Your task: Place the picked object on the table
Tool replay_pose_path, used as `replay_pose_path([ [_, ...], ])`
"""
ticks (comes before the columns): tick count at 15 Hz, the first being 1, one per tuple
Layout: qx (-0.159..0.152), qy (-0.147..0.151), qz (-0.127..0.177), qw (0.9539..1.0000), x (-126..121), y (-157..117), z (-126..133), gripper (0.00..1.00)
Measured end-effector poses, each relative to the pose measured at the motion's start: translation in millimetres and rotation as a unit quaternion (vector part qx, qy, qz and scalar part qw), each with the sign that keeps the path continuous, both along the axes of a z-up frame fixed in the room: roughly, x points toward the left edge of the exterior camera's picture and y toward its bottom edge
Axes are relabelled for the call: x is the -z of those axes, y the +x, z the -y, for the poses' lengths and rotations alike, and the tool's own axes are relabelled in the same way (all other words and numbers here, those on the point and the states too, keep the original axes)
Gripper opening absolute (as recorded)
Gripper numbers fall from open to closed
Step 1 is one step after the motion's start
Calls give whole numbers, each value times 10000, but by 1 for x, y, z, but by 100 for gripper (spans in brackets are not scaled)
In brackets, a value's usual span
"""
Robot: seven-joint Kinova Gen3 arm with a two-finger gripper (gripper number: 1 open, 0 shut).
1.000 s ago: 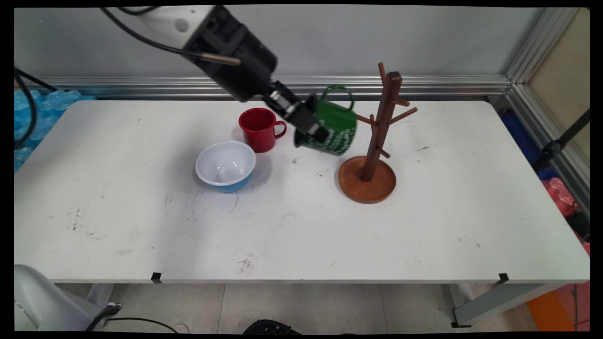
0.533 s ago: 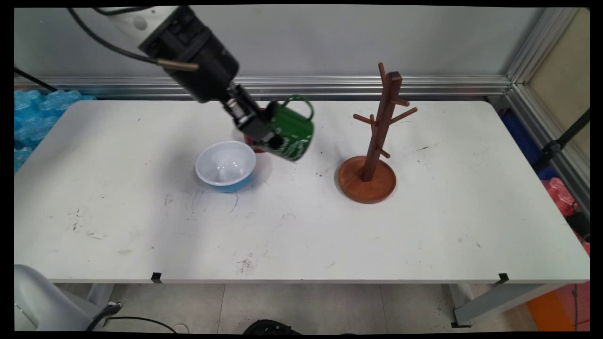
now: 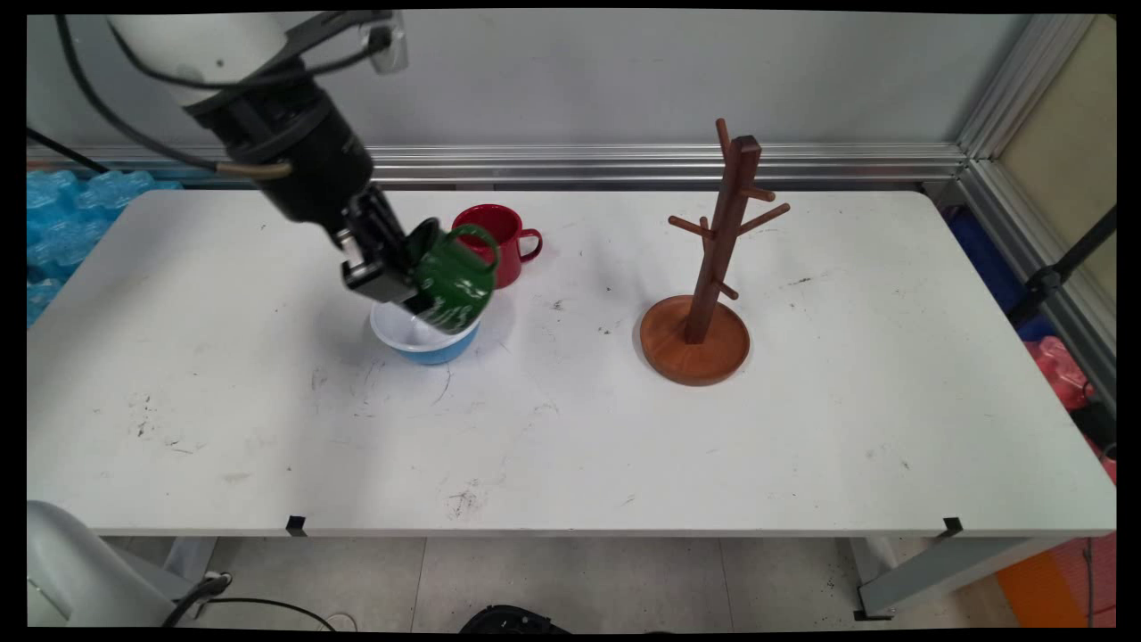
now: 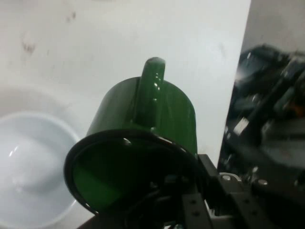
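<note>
1. At far left of the main view, one heap of blue plastic packs (image 3: 62, 223) beyond the table edge
2. One white table (image 3: 570, 428), marked with dark scuffs, carrying everything else
3. One black gripper (image 3: 392, 278) coming down from the upper left, closed upon the rim of one green mug (image 3: 455, 283); one finger inside the mouth and one outside, as far as can be seen in the hand view, where the gripper (image 4: 178, 210) meets the dark rim of the green mug (image 4: 143, 138)
4. Green mug held off the table and tilted, mouth toward the gripper, handle on the upper side, white lettering on the lower side; hanging just over the bowl
5. One bowl (image 3: 412, 332), blue outside and white inside, standing on the table directly under the green mug and partly hidden by it; in the hand view, the bowl (image 4: 33, 167) seen to the left of the mug
6. One red mug (image 3: 499, 250) upright on the table just behind the green mug, handle to the right, not touched by the gripper
7. One wooden mug tree (image 3: 709, 267) well apart to the right, upright on a round base, with several short pegs, all bare
</note>
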State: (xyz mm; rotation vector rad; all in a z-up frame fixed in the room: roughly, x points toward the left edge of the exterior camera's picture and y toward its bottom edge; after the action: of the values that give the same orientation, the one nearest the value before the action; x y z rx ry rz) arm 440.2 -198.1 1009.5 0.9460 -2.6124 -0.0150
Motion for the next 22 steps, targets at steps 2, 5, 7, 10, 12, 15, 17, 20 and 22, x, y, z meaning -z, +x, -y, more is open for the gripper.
replay_pose_path([
  [2, 103, 50, 328, 9994, 5, 4, -5, 0],
  [5, 227, 112, 723, 9971, 13, 10, -11, 0],
  [7, 315, 148, 967, 9947, 19, 14, -14, 0],
  [10, 420, 170, 1213, 9916, 29, 17, -17, 0],
  [12, 496, 182, 1366, 9892, 36, 17, -18, 0],
  [15, 572, 188, 1540, 9862, 46, 18, -20, 0],
  [17, 617, 185, 1653, 9841, 53, 18, -20, 0],
  [20, 673, 177, 1824, 9808, 66, 18, -22, 0],
  [22, 703, 166, 1889, 9793, 72, 18, -23, 0],
])
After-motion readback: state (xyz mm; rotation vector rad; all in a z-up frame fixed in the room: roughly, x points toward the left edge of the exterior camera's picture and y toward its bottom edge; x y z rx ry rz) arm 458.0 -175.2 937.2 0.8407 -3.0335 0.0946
